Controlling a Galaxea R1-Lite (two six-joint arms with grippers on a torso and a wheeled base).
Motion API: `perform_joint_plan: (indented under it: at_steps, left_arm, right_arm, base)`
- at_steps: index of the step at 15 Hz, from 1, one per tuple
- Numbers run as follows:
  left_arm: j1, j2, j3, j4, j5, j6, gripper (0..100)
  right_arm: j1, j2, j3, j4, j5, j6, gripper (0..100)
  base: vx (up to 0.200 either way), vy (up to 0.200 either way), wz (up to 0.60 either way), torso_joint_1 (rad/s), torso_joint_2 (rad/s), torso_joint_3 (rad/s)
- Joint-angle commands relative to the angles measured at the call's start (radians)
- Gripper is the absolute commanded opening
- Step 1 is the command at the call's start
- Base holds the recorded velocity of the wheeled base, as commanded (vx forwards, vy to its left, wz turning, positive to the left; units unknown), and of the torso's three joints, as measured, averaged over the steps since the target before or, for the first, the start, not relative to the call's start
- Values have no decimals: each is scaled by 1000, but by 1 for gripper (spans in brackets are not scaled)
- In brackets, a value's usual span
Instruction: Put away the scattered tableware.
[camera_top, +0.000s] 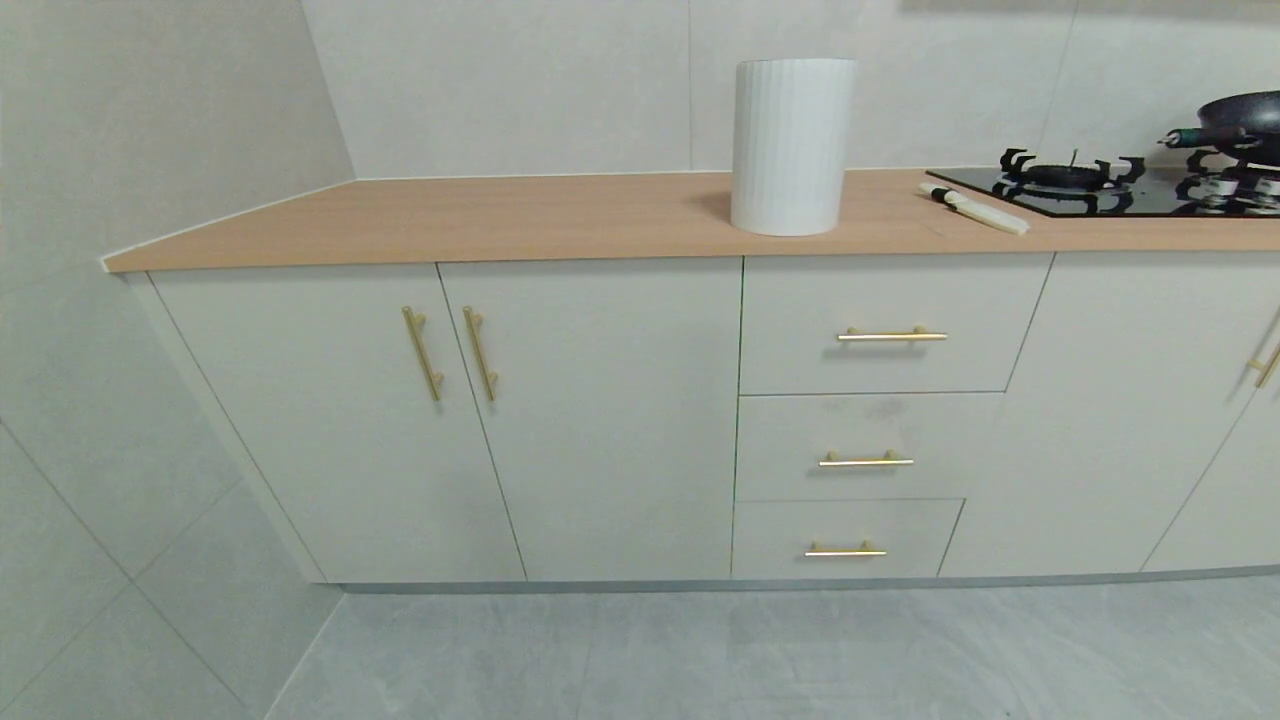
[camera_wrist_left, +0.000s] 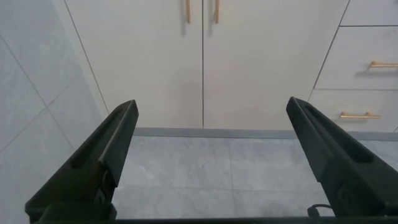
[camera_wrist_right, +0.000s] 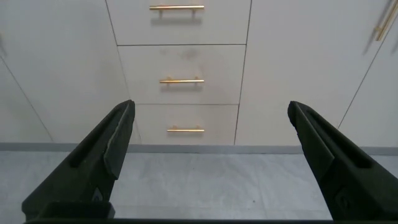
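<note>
You've got a white canister (camera_top: 793, 145) with vertical ribbing, a warm wood-toned countertop (camera_top: 500, 215), a cream knife (camera_top: 975, 210) with a black handle, cream cabinet fronts (camera_top: 600, 420), gold handles (camera_top: 892, 336), a black hob (camera_top: 1100, 192) and a mottled grey floor (camera_top: 800, 650).

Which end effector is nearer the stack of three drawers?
Right. The right end effector sits low, squarely facing the drawers; the left end effector sits low in front of the double cabinet doors, off to the drawers' side.
</note>
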Motion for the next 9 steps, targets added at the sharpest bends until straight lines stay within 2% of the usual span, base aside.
perform_joint_plan:
  at_steps: [1, 5, 9]
  left_arm:
    - [0, 0, 0, 0, 1, 0, 100]
    - [0, 0, 0, 0, 1, -1, 100]
    - [0, 0, 0, 0, 1, -1, 100]
  right_arm:
    - [1, 5, 2, 0, 0, -1, 100]
    - [1, 5, 2, 3, 19, -21, 100]
    - [0, 5, 2, 54, -60, -36, 100]
  base:
    - [0, 0, 0, 0, 0, 0]
    - [0, 0, 0, 0, 0, 0]
    - [0, 0, 0, 0, 0, 0]
